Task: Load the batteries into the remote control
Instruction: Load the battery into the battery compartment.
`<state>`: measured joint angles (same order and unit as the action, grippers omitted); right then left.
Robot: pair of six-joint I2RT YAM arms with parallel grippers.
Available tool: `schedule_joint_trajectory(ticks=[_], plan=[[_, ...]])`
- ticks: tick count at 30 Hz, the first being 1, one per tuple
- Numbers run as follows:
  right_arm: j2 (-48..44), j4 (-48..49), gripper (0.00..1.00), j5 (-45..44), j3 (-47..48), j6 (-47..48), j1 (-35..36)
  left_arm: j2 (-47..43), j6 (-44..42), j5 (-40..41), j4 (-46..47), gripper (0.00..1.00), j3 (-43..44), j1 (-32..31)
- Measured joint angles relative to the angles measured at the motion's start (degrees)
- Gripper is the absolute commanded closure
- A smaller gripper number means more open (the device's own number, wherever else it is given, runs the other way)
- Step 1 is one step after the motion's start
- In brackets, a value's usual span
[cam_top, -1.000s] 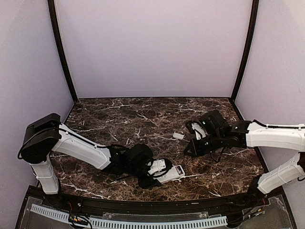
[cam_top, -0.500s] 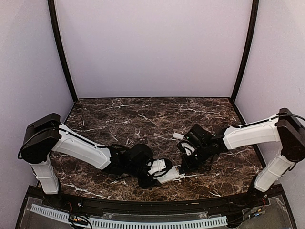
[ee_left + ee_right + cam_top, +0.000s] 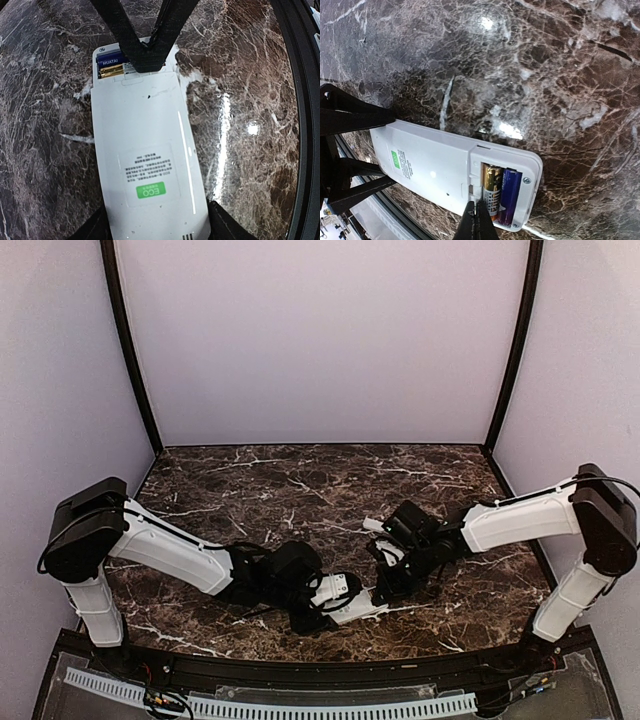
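1. The remote control (image 3: 145, 165) lies back up on the worktop (image 3: 240, 100). Its long way runs from the left jaws to the right jaws.
2. The left jaws pinch its sides at one end.
3. The right jaws are pressed together, with their tip on the batteries (image 3: 500, 195) in the open slot at the other end.
4. That tip hides part of the batteries, so I cannot tell if they sit flat.

Dark marble-patterned table (image 3: 250, 480), white remote control (image 3: 145, 140) face-down near its front edge, small white piece (image 3: 371, 525) farther back
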<state>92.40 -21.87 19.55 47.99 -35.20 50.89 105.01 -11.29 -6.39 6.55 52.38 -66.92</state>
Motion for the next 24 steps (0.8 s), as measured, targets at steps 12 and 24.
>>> schedule_joint_trajectory(ticks=[12,24], plan=[[0.7,-6.5,1.0,-1.8,5.4,1.4,0.1,0.0,0.0,0.0,-0.1,0.38,0.1,0.0],[1.7,-8.1,1.0,-4.0,9.4,3.0,0.0,0.0,0.0,0.1,-0.2,0.37,0.1,0.0]])
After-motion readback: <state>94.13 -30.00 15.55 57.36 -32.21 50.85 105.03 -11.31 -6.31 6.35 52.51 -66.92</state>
